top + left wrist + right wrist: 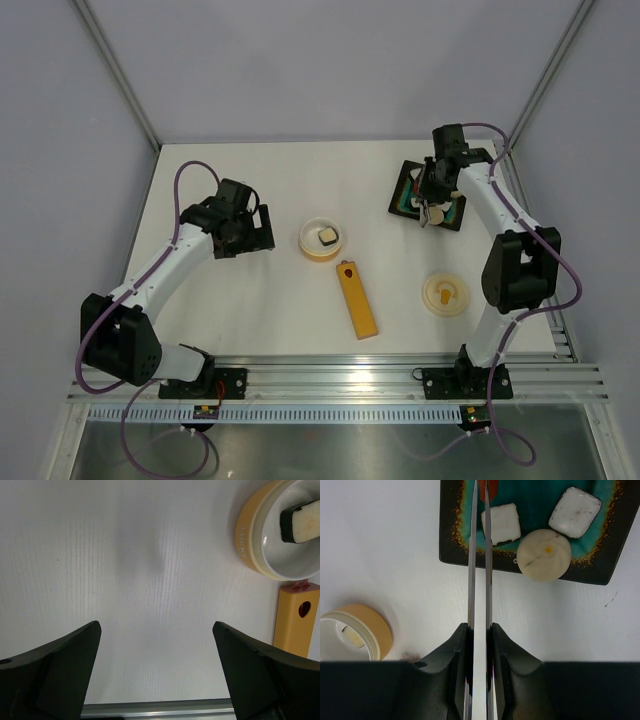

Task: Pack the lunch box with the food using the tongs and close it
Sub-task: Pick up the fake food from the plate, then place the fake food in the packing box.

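Note:
My right gripper is shut on the silver tongs, squeezing their two arms close together. It hovers over the black tray. The tong tips reach the reddish bit at the tray's far side; the frame edge hides whether they pinch it. Two white blocks and a cream round piece also lie in the tray. The cream-yellow lunch box stands mid-table with one dark-and-white piece inside. Its lid lies near the right arm. My left gripper hangs open and holds nothing, left of the lunch box.
A long orange-yellow bar with a red dot lies just in front of the lunch box, between the two arms. Grey walls close in the table at the back and both sides. A metal rail runs along the near edge.

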